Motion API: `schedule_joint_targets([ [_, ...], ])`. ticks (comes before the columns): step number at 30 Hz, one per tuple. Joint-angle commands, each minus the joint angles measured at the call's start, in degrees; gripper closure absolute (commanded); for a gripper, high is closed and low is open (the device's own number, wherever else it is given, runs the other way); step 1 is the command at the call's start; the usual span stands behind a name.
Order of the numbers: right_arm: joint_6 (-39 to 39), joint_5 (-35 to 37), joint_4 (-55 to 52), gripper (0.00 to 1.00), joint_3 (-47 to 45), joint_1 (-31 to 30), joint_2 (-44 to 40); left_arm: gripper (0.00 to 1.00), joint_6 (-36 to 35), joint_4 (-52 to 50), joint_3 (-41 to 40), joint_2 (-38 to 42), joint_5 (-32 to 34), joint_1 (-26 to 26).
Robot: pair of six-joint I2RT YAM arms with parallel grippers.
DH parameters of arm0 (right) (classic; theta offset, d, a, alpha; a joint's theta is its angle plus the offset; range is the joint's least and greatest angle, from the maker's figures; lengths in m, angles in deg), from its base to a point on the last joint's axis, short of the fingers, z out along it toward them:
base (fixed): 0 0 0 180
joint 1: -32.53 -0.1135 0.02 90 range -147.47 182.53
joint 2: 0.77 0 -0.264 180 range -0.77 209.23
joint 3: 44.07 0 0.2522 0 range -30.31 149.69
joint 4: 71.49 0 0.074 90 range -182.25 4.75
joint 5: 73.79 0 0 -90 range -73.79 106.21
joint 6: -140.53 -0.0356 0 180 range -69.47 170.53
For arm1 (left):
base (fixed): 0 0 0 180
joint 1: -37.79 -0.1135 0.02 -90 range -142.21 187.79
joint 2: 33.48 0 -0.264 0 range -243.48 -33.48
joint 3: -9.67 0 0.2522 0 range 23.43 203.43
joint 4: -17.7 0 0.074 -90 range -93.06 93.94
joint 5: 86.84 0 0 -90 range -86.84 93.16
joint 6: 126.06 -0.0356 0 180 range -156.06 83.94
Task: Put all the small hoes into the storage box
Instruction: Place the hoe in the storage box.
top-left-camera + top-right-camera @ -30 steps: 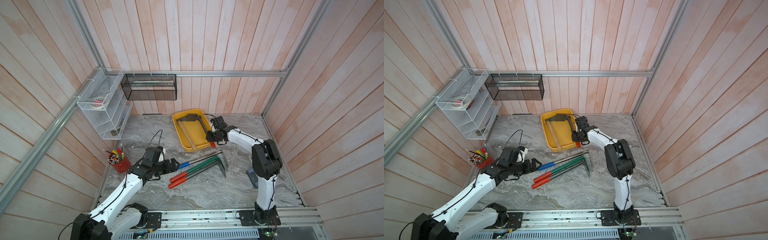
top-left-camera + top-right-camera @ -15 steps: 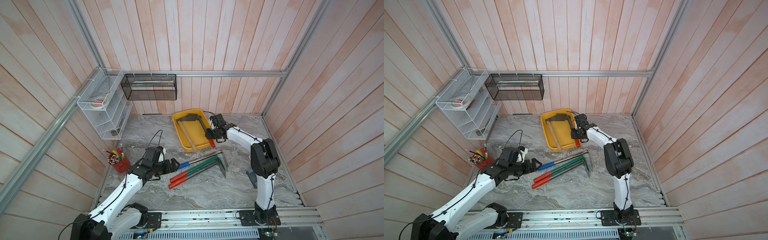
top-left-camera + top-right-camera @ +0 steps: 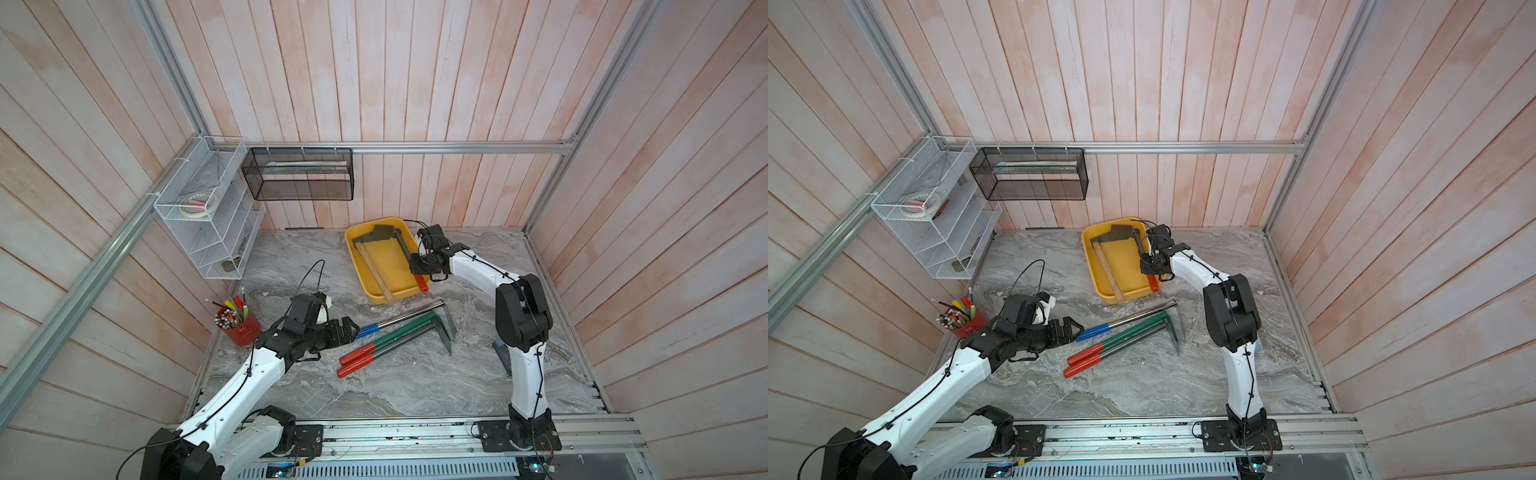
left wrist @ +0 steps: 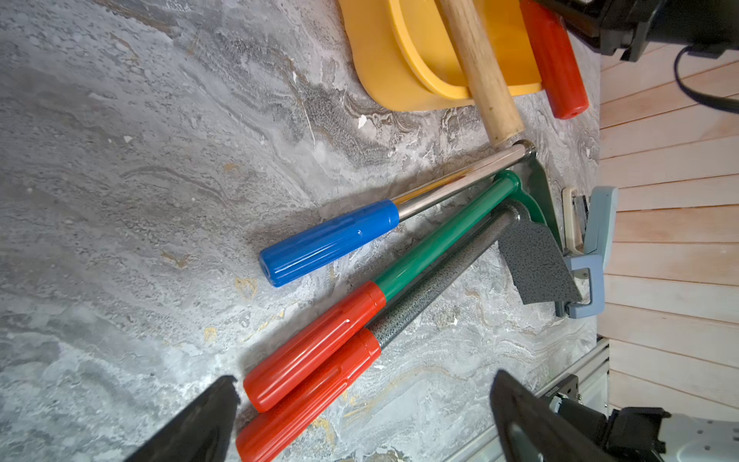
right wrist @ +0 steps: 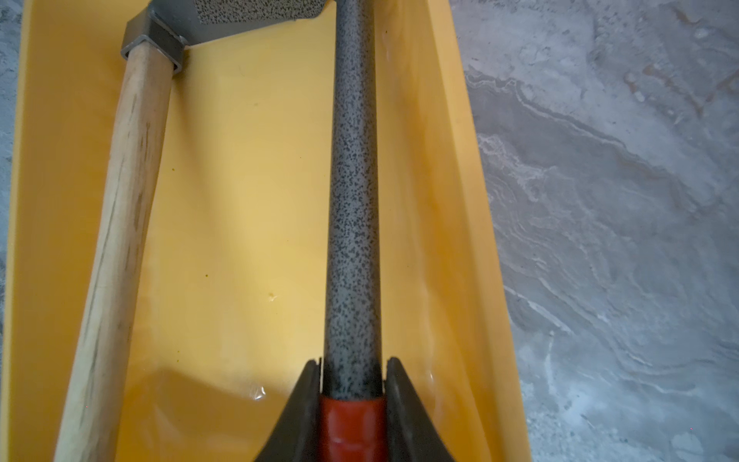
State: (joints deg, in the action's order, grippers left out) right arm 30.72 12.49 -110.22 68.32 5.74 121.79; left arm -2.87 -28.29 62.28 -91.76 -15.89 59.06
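**A:** Where is the small hoe, and which claw has it?

**B:** The small hoe [image 5: 352, 200] has a speckled grey shaft and a red grip. It is inside the yellow storage box [image 5: 240, 200], near the back edge of the tabletop [image 3: 415, 382]. The right claw [image 5: 354, 366] is clamped shut on the shaft, just where the red grip begins.

**A:** Which way does it run?

**B:** Along the box's length. The blade points toward the back edge, straight ahead of the claw, and the red grip overhangs the box's near rim. A wooden-handled hoe [image 5: 128, 200] lies alongside it.

**A:** And the other arm?

**B:** The left claw [image 3: 351, 329] is wide open and empty, well apart from the box and just beside a blue-handled hoe [image 4: 328, 242]. The right arm is nearer, so letting go looks like the next step.
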Motion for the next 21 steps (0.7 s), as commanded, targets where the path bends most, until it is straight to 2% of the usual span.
schedule_joint_targets([
  [1, 0.1, 2.3, -3.3, 0.79, 1.7, 0.3, 2.1, 0.0, -0.6, -0.8, -0.3, 0.8, -0.2, -0.2],
  [7, 0.5, 3.5, -3.9, 0.79, 3.4, 0.3, 2.8, 0.0, -0.6, -0.9, -0.2, 0.8, -0.4, -0.2],
  [11, 1.1, 3.7, -4.9, 0.75, 4.3, 0.3, 3.1, 0.0, -0.9, -0.9, -0.3, 0.3, -1.3, -0.2],
  [15, 1.2, 3.7, -4.3, 0.64, 2.9, 0.3, 1.6, 0.0, -1.3, -0.8, -0.3, -0.2, -2.3, 0.2],
  [18, 1.3, 3.2, -2.9, 0.5, 1.3, 0.3, -0.1, 0.0, -1.7, -0.8, 0.0, -0.5, -2.6, 0.7],
  [21, 1.6, 2.5, -1.8, 0.45, -0.2, 0.3, -1.8, 0.0, -2.0, -0.6, 0.0, -1.0, -2.6, 1.9],
])
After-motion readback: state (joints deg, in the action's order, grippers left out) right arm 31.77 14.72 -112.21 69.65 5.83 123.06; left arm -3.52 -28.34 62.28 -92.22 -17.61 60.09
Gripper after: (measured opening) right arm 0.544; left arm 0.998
